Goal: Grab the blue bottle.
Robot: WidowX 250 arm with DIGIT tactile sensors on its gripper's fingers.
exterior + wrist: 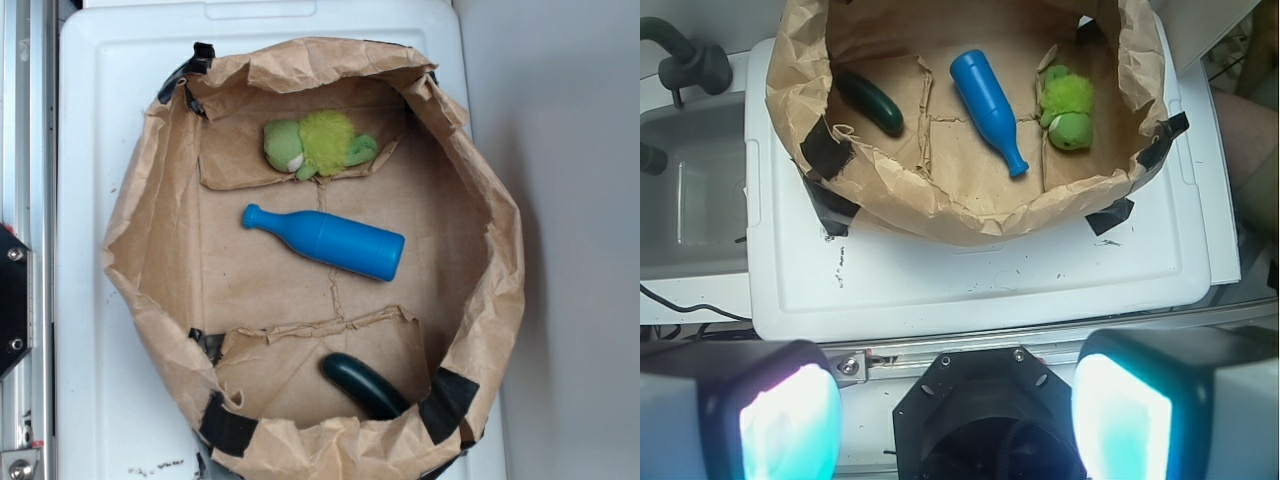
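Nothing grabbed yet. Bright blue smooth plastic bottle [330, 241] lying flat on its side in the middle of the crinkly brown paper bag nest [480, 200], fat end toward one wall, thin neck toward the other. Fuzzy green plush toy [318, 145] just beside the bottle on one side, not touching. Dark green shiny long thing [362, 385] on the other side, near the paper wall, well apart from the bottle. Paper nest sitting on a white plastic lid surface [90, 300], stuck down with bits of black tape [827, 146]. In the wrist view, robot gripper [958, 420] far back from the nest, out over the edge of the white surface, with the two glowing fingers [785, 420] spread wide and nothing between them. Bottle seen small and far off, up at the top of that view. So the job looks like it is only at the start. Left to do, by the look of it: move out over the nest, come down over the bottle's round body, squeeze shut, lift.
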